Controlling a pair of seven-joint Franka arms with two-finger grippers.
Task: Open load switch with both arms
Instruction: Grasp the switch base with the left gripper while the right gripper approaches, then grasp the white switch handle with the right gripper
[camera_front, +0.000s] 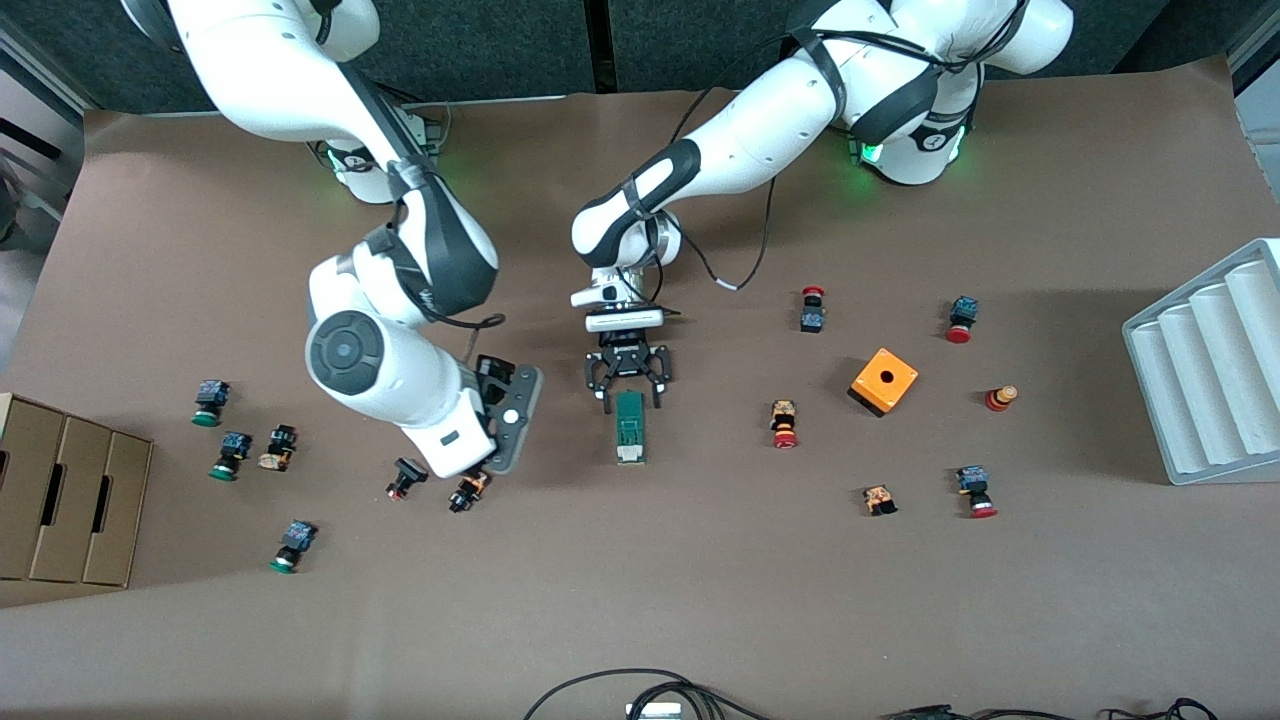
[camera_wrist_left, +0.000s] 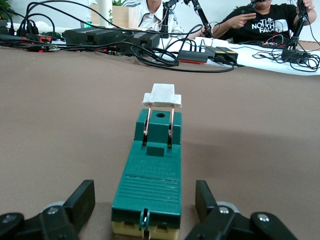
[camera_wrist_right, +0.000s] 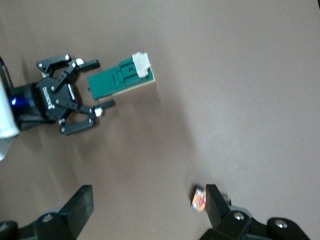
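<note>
The load switch (camera_front: 629, 428) is a narrow green block lying flat mid-table, its white piece (camera_wrist_left: 162, 95) at the end nearer the front camera. My left gripper (camera_front: 632, 405) is down at the switch's other end. Its fingers (camera_wrist_left: 82, 200) stand on both sides of the green body with a small gap on each side, so it is open and touching nothing. My right gripper (camera_wrist_right: 147, 197) hangs open and empty over the bare table beside the switch, toward the right arm's end. A small orange-and-black push button (camera_wrist_right: 199, 198) lies right by one of its fingers.
Small red- and green-capped push buttons (camera_front: 784, 423) are scattered on both sides of the switch. An orange cube with a hole (camera_front: 884, 380) sits toward the left arm's end, with a white ridged tray (camera_front: 1210, 370) past it. A cardboard box (camera_front: 60, 500) stands at the right arm's end.
</note>
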